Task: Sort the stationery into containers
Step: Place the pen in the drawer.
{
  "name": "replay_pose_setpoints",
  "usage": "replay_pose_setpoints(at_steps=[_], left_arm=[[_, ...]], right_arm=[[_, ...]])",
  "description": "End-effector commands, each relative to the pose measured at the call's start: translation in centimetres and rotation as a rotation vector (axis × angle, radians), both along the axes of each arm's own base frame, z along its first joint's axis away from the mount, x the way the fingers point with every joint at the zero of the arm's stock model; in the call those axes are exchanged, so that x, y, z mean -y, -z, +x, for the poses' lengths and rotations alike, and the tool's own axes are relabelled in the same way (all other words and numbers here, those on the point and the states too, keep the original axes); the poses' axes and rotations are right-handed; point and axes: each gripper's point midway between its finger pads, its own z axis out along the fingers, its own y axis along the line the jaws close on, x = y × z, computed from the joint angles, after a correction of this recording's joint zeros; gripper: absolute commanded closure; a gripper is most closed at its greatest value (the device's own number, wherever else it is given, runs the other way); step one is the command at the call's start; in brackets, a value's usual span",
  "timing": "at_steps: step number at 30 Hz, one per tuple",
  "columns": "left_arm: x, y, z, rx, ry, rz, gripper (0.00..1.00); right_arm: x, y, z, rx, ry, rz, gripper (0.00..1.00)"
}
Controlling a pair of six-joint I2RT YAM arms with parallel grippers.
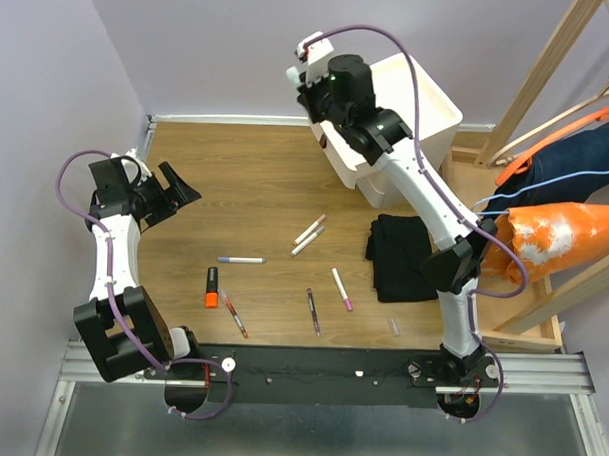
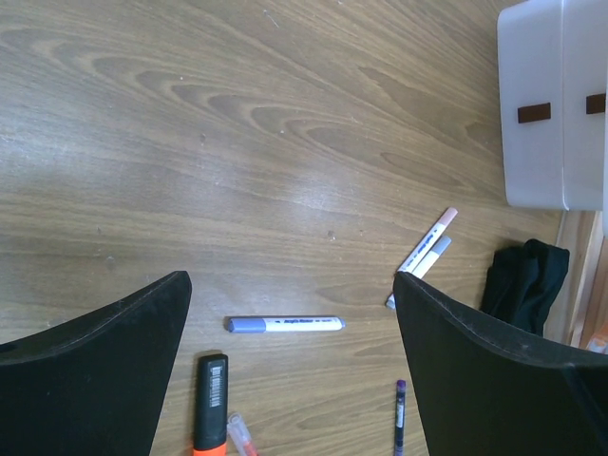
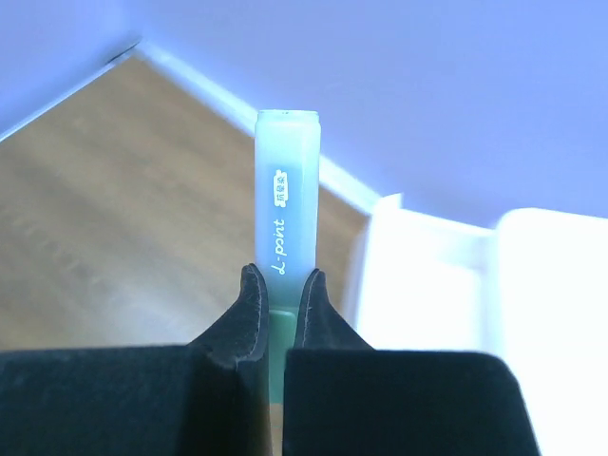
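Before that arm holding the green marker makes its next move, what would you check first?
1. Grip: ok. The right gripper is shut on the lower end of the pale-green highlighter, which sticks straight out.
2. Aim at a drawer: cannot tell. The white cabinet sits just beside the highlighter, but no open drawer shows under it.
3. Other arm clear: ok. The left gripper is open, empty, and far off over the left side of the table.
4. Work left: not ok. The orange highlighter, blue-capped marker and several pens lie on the table.
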Motion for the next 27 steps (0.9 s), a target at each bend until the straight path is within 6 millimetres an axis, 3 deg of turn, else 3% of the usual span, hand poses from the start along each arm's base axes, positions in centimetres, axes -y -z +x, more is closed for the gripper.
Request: replay_pose_setpoints(at_steps=[1,5,8,9,10,13,19,23,25,27], left_arm=[[0.6,-0.1,0.2,0.015,0.023,-0.022,0.04],[0.8,-0.1,0.0,0.019,0.022,-0.024,0.04],[0.8,0.0,-0.4,0.018,0.021,-0.021,0.04],[0.9,0.1,-0.5,0.018,0.021,-0.021,0.04],[0.8,0.0,-0.5,0.022,0.019,-0.020,0.04],[0.9,0.0,-0.6,0.023,0.021,-0.019,0.04],[0.8,0.0,-0.3,0.023,0.020,-0.022,0.04],[0.8,-0.1,0.0,0.026,0.020,-0.031,0.04],[0.7,-0.3,0.1,0.034,0.024,-0.021,0.04],[0.3,-0.4,0.1,0.031,0.022,0.012,0.04]], right_arm=[[4.6,-1.2,2.9,0.095,0.172,-0.078,0.99],[7.6,-0.6,4.8,0.090,0.243,-0.101,0.99],[9.4,1.6,6.1,0.063,0.274,-0.166,0.96],[9.7,2.6,6.4,0.051,0.285,-0.187,0.91],[9.8,3.7,6.5,0.034,0.289,-0.206,0.75],[9.9,4.3,6.3,0.017,0.296,-0.212,0.52],[8.8,1.7,5.4,0.032,0.231,-0.138,0.41],[5.9,1.2,2.8,-0.013,0.049,-0.092,0.41],[3.5,3.9,-0.1,-0.107,-0.118,-0.123,0.41],[-0.1,6.4,-4.6,-0.190,-0.358,-0.155,0.41]])
